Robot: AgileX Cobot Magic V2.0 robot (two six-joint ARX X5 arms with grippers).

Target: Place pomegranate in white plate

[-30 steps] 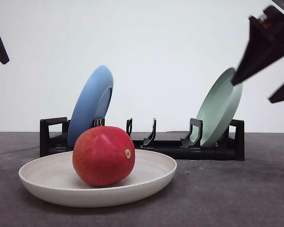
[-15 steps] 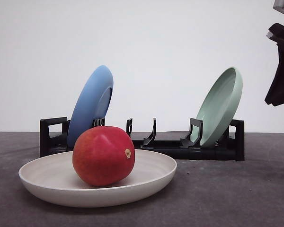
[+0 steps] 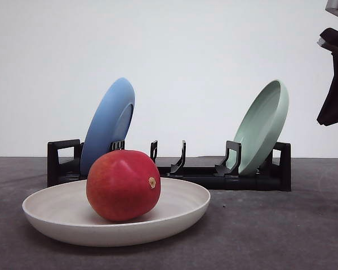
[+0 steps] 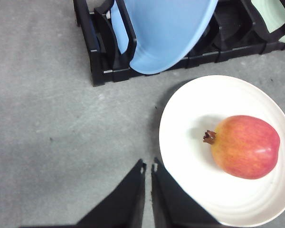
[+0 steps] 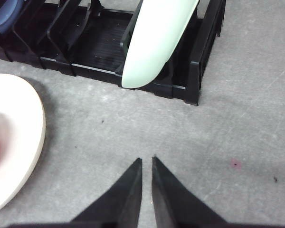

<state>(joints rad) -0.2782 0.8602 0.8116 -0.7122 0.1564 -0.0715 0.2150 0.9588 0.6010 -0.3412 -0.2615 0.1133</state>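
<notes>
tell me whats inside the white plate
One pomegranate lies in the white plate, its stem end toward the plate's rim. The rest of the dish shows bare; the patch under the fruit is covered.

A staged lab-style test setup rather than a home: a bare white backdrop (image 3: 203,50) fills the upper frame, and a plain grey table (image 3: 270,225) below carries a black dish rack (image 3: 203,174).

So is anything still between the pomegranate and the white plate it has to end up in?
Nothing visible. The pomegranate already rests inside the white plate, touching its surface. The blue plate and pale green plate stand in the black rack behind, apart from it.
</notes>
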